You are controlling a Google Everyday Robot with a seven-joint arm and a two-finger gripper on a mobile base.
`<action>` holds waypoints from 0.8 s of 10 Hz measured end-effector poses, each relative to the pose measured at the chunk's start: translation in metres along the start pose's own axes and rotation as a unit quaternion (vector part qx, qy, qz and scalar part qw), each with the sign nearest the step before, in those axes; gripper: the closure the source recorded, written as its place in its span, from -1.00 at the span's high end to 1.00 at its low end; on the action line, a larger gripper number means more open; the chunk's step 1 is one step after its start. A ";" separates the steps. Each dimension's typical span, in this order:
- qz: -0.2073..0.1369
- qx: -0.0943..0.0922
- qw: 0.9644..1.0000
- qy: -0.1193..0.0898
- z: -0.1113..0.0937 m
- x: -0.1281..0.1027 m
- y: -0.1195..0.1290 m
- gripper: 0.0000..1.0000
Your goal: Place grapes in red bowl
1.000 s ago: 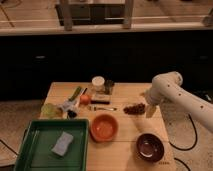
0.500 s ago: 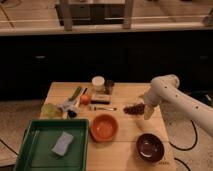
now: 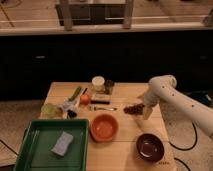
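Observation:
The grapes (image 3: 132, 108) are a small dark reddish-brown bunch lying on the wooden table (image 3: 125, 145), right of centre. The red bowl (image 3: 104, 127) is bright orange-red with a plain inside and sits at the table's middle front, left and below the grapes. My gripper (image 3: 145, 110) hangs from the white arm (image 3: 172, 95) at the table's right side, right next to the grapes on their right, low over the table.
A maroon-brown bowl (image 3: 150, 146) sits at the front right. A green tray (image 3: 50, 145) with a blue-grey sponge (image 3: 62, 142) is at the front left. An orange fruit (image 3: 85, 99), a jar (image 3: 98, 84), a dark cup (image 3: 109, 86) and green items (image 3: 50, 108) stand behind.
The arm has moved down a little, lowering my gripper right next to the grapes. Nothing else moved.

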 end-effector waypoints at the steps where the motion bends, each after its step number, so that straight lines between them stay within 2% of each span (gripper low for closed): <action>1: 0.000 -0.003 1.000 -0.002 0.003 0.001 0.000 0.60; 8: 0.002 -0.021 1.000 -0.010 0.016 0.001 0.001 0.60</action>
